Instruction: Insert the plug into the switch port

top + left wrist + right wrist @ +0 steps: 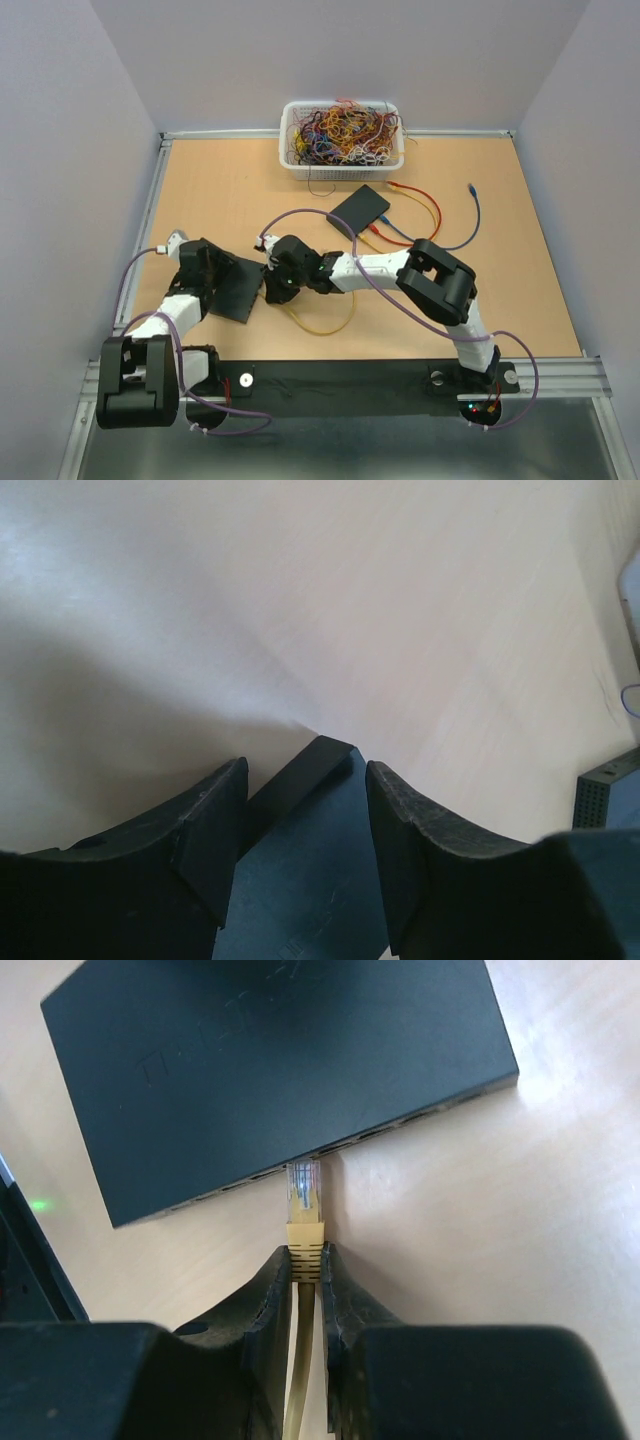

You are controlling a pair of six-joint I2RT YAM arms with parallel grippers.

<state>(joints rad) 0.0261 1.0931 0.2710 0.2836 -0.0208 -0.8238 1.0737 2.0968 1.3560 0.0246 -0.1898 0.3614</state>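
Observation:
A black switch (238, 290) lies on the wooden table at the near left, and my left gripper (305, 770) is part open around it, one finger on each side of the switch body (300, 880). In the right wrist view the switch (270, 1060) shows its port row facing my right gripper (305, 1255). That gripper is shut on the yellow boot of the plug (304, 1200). The plug's clear tip sits right at a port opening in the row; how deep it is I cannot tell. The yellow cable (320, 328) trails back towards the near edge.
A second black switch (358, 210) lies behind the right arm with red and blue cables (430, 210) plugged into it. A white basket (342, 135) full of tangled cables stands at the far edge. A metal rail (560, 375) runs along the near edge.

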